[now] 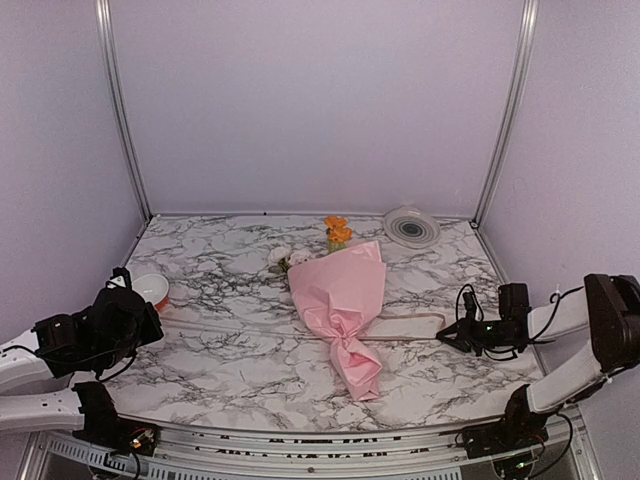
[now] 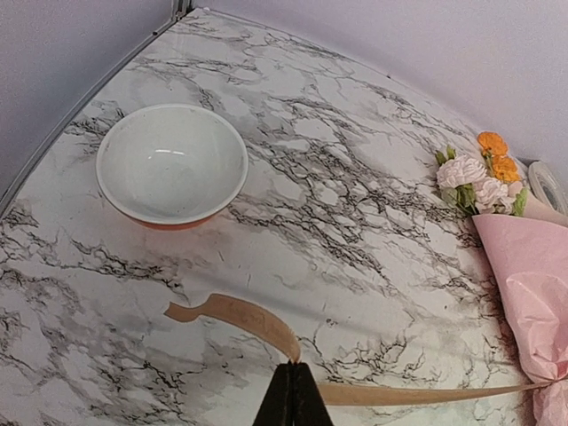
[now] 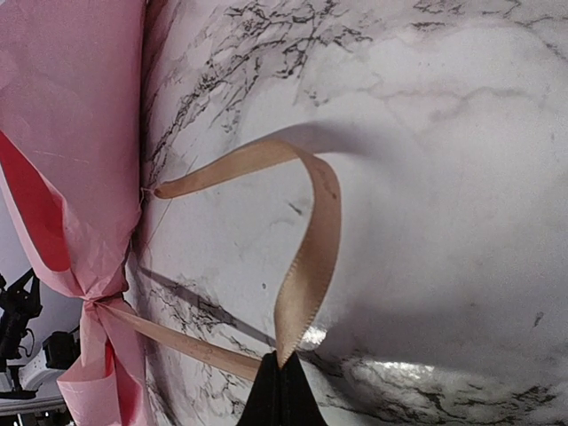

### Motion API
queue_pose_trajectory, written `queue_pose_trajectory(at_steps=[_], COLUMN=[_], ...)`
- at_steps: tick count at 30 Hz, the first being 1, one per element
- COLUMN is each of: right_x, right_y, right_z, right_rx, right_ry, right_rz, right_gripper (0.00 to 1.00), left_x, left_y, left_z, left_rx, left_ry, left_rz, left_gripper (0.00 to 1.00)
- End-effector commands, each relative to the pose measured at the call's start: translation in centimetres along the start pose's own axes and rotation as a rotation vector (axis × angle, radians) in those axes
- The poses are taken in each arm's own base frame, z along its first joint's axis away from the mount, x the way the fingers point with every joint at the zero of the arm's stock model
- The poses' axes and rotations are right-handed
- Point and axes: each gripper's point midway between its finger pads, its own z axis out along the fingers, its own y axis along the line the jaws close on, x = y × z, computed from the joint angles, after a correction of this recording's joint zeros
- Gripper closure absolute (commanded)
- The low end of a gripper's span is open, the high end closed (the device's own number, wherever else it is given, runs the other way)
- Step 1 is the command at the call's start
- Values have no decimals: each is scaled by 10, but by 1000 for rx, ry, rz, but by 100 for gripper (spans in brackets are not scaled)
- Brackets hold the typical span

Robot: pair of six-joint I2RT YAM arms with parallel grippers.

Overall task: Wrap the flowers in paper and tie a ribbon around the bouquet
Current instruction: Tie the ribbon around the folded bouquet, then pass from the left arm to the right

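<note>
Nearest: left gripper (image 2: 293, 401) and right gripper (image 3: 280, 392) each clamped on a tail of ribbon (image 3: 311, 257). Thin, limp, likely slippery. Looped round neck of bouquet (image 1: 340, 295), centre of table (image 1: 220, 335). Light, crushable; grip tails only, pull gently.

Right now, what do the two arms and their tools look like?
The left arm and right arm have white rounded links and black joints. The left tool and right tool are black; thin black cables loop near them.

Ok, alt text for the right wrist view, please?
The right gripper, shut, pinches a tan ribbon. Its raised loop and a second, flatter strand run left to the pink paper bouquet, which is cinched at its waist and lies on the marble table.
</note>
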Motion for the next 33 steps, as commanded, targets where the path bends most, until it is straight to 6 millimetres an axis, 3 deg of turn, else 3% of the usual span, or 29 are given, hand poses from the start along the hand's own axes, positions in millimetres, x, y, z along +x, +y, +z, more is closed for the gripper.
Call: queue_pose_trajectory(at_steps=[1,5,9,11,13,15,17,21,23,25,27,29,31,33], right_x=[-25,-27,-31,-29,-24,-19,-16,-8,-17,-38,-64,-80,-73,-41], right_y=[-37,-34,-15,4,20,24,25,34,38,52,77,119,176,240], right_z=[-13,-16,-18,-13,-6,-6,-10,-17,-30,-50,-73,-81,-66,-46], right_rx=[191,189,164,141,124,135,150,161,209,259,284,233,99,-134], right_ry=[-126,-133,-135,-111,-73,-51,-46,-34,-60,-145,-254,-310,-272,-188], right_rz=[6,-8,-44,-85,-117,-96,-71,-58,-77,-130,-200,-331,-529,-745], right_gripper=[100,100,100,100,100,100,78,42,34,28,24,24,25,25], left_x=[-16,-14,-11,-18,-31,-46,-61,-60,-53,-53,-62,-67,-70,-71], left_y=[51,47,27,9,-21,-56,-94,-171,-205,-232,-255,-275,-291,-303], left_z=[-2,0,5,2,-5,-15,-29,-49,-61,-78,-99,-119,-136,-151], left_rx=[-238,-232,-165,-111,-19,79,183,404,515,610,711,813,892,950], left_ry=[-115,-99,-50,-33,-54,-88,-117,-98,-91,-117,-163,-189,-209,-235], left_rz=[78,105,167,188,207,245,284,405,474,515,520,538,571,615], left_gripper=[100,100,100,100,100,100,100,100,100,100,100,100,100,100])
